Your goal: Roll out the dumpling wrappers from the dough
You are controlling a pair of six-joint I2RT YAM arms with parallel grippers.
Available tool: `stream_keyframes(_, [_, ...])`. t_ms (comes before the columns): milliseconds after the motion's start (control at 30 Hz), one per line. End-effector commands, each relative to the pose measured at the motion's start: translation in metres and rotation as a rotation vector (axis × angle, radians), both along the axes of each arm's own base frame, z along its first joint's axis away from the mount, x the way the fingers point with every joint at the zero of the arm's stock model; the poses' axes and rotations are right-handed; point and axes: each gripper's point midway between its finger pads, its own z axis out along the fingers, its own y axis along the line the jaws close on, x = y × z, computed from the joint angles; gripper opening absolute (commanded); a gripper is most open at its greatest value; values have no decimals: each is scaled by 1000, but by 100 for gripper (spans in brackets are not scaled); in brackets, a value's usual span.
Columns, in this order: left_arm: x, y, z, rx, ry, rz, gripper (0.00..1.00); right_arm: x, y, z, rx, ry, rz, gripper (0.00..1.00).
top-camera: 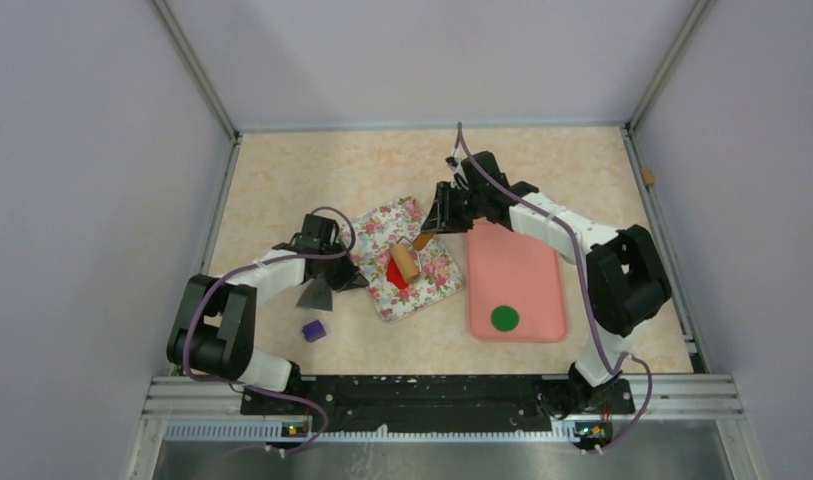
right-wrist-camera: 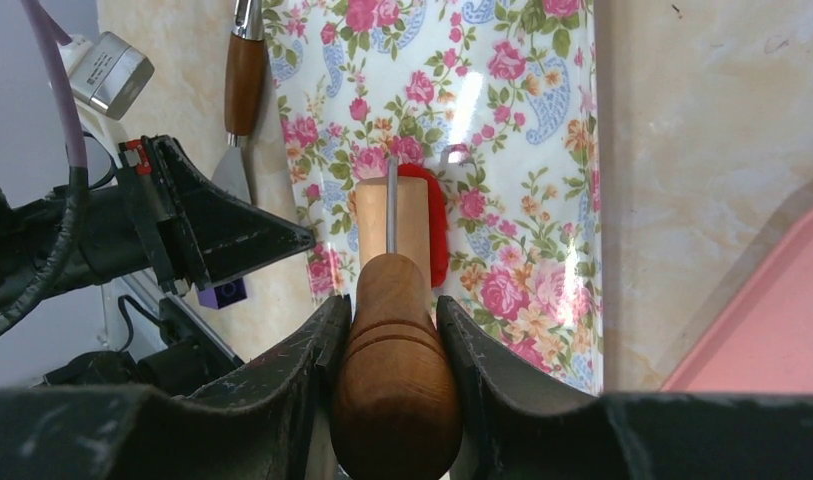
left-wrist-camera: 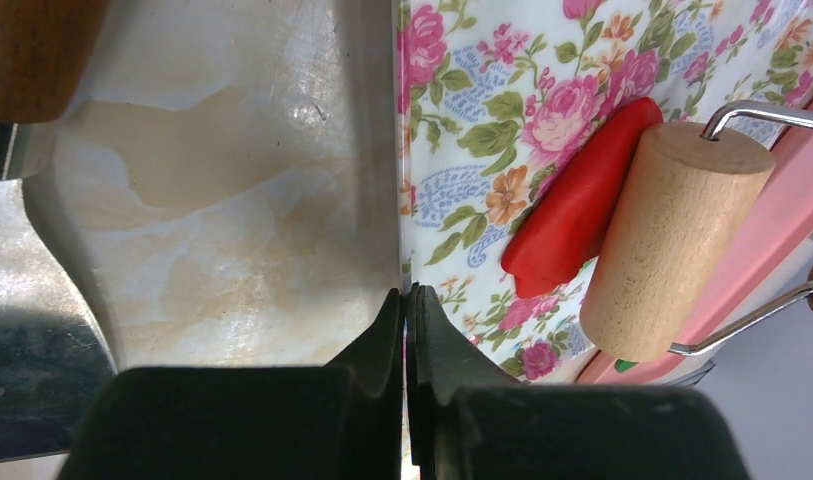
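Note:
A floral mat [top-camera: 429,270] lies mid-table. On it is a long lump of red dough [top-camera: 395,274], with the wooden barrel of a small roller [top-camera: 407,262] lying against its right side. My right gripper [top-camera: 429,232] is shut on the roller's brown handle [right-wrist-camera: 392,360]. The barrel [right-wrist-camera: 390,215] half covers the dough [right-wrist-camera: 438,228]. My left gripper [left-wrist-camera: 407,295] is shut at the mat's left edge [left-wrist-camera: 402,150], beside the dough [left-wrist-camera: 577,205] and the roller [left-wrist-camera: 672,240]. A flat green round disc [top-camera: 504,318] lies on the pink tray [top-camera: 527,270]. No red cut disc shows.
A metal scraper with a wooden handle [top-camera: 315,292] lies left of the mat, under my left arm. A purple block [top-camera: 313,329] sits near the front left. The pink tray is right of the mat. A small brown object [top-camera: 648,177] lies by the right wall.

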Motion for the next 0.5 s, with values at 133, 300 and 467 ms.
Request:
stream_keyframes(133, [15, 8, -6, 46, -38, 27, 0, -10, -31, -76, -334, -12, 25, 0])
stream_keyframes(300, [15, 7, -7, 38, -35, 33, 0, -32, -36, -104, -399, 4, 75, 0])
stream_keyframes(467, [14, 8, -8, 43, -37, 29, 0, -54, -29, -124, -341, 45, 133, 0])
